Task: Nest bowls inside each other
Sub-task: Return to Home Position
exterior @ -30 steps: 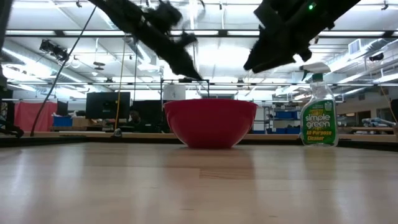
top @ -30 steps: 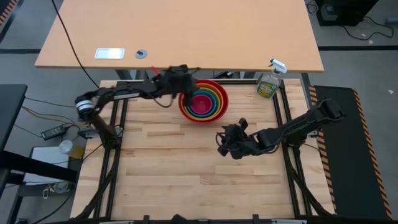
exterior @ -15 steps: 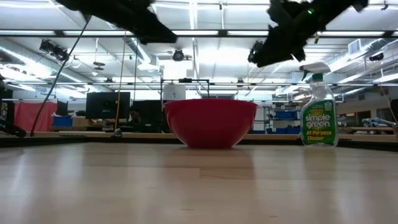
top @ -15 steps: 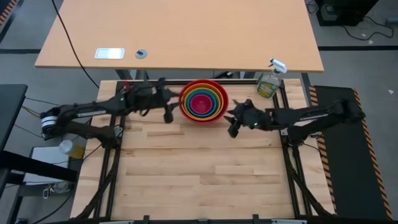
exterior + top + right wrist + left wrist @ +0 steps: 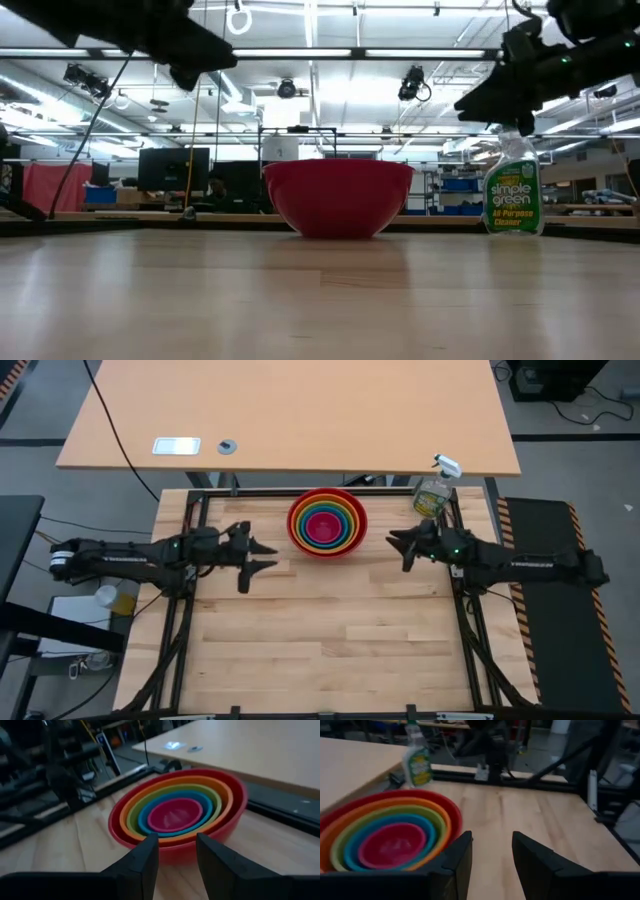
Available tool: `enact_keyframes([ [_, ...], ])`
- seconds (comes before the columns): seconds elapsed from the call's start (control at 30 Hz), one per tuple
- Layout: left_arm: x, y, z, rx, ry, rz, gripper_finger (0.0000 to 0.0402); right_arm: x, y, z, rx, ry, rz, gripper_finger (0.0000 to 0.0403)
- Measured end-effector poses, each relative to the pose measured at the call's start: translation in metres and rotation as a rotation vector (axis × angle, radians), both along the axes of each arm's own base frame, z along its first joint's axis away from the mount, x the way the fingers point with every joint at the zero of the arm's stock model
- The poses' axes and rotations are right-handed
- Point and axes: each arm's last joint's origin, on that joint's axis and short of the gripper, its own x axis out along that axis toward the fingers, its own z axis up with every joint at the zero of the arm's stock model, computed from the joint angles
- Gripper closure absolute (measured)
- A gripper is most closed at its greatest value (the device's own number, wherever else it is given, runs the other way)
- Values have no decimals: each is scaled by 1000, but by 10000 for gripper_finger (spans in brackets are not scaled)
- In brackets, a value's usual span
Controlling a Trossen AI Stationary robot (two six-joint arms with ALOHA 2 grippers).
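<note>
Seeing pink bowl (image 5: 323, 527) sitting innermost, red bowl (image 5: 292, 523) outermost, in nested stack (image 5: 328, 508); I'm hovering left gripper (image 5: 268, 556) and right gripper (image 5: 397, 550) beside it, both empty, fingers parted.

bowls (image 5: 323, 525): red, orange, yellow-green, blue, pink (outer to inner) | bottle (image 5: 431, 499): green
</note>
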Motion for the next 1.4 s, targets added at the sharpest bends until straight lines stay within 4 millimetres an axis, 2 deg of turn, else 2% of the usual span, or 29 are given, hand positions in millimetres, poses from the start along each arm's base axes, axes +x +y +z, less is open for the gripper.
enact_keyframes([
  [0.27, -14, -12, -51, -66, -46, -12, 260, -27, -1, -6, -8, -74, -9, 264],
  [0.33, -18, -12, -58, -81, -49, -1, 260, -34, 1, -6, -7, -81, -13, 264],
  [0.63, -31, -13, -67, -59, -95, 27, 260, -57, 6, -6, 1, -122, -68, 264],
  [0.9, -41, -19, -84, -40, -117, 13, 260, -56, 5, -40, 17, -153, -86, 264],
  [1.13, -45, -23, -96, -25, -99, -14, 260, -55, 3, -32, -40, -222, -136, 264],
  [1.4, -49, -27, -106, -32, -107, -48, 260, -55, 3, -31, -29, -243, -141, 263],
])
